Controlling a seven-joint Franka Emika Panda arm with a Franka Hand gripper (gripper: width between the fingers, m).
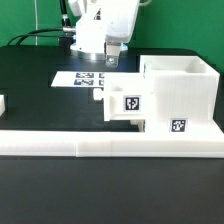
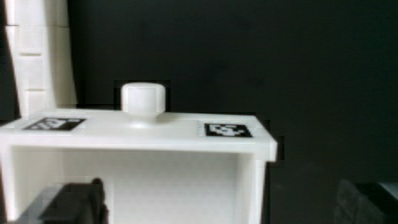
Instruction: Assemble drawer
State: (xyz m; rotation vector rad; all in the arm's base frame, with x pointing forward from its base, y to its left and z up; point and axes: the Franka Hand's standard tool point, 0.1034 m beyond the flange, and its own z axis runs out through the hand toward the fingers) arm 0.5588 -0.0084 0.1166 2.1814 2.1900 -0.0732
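Observation:
The drawer's large white housing stands at the exterior view's right, with a marker low on its front. A smaller open-top tray box sits against the housing's left side and looks partly pushed in. It carries a marker, and its small knob points left. In the wrist view the tray lies right below me, with its knob and two markers on its front wall. My gripper hovers above the tray, open and empty. One dark finger shows over the tray's inside; the other is at the frame's edge.
The marker board lies flat on the black table behind the tray. The long low white border bar runs along the front, and it also shows in the wrist view. A small white part lies at the far left edge.

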